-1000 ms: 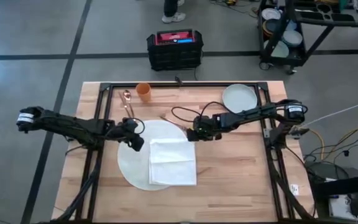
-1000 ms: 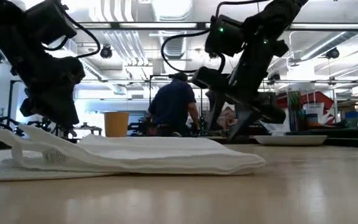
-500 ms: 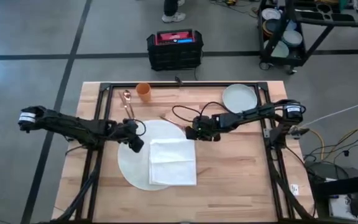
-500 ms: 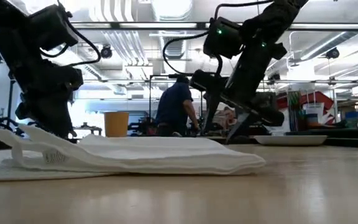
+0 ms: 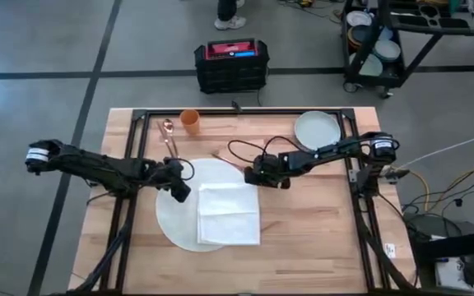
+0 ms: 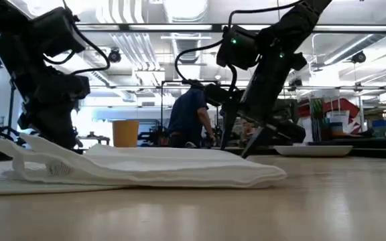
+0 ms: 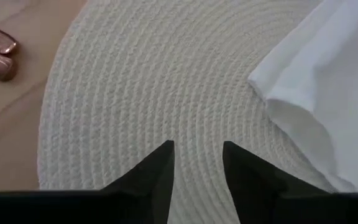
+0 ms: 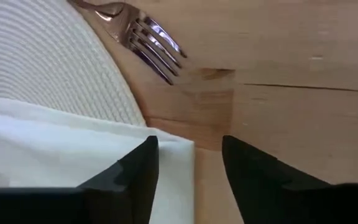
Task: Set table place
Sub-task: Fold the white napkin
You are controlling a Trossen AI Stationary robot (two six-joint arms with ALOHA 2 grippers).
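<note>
Seen from above, two dark arms reach inward over a light-wood tabletop [image 5: 303,222] with a black frame rail. The left arm stretches from the left edge of the frame toward the centre, its left tool [image 5: 177,186] low over the left part of the large round white mat [image 5: 175,222], which lies a little left of centre in the overhead frame. In the left wrist view its two dark fingers [image 7: 160,171] stand apart with bare woven mat between them, released and gripping nothing. The right arm comes in from the right edge, its right tool [image 5: 262,174] just past the mat's right rim, near the upper right corner of a folded white napkin [image 5: 229,214] lying on the mat's right half and overhanging its right edge. In the right wrist view its fingers [image 8: 138,171] are also spread, empty, straddling that napkin corner. A copper-coloured fork [image 8: 148,40] lies on the wood just beyond the mat's rim, its handle cut off by the frame. Toward the top of the overhead frame sit an orange cup [image 5: 189,120], a spoon [image 5: 169,131] and a pale grey-green plate [image 5: 317,128]. In the low view a person [image 6: 191,115] stands in the background, partly hidden behind the right arm.
</note>
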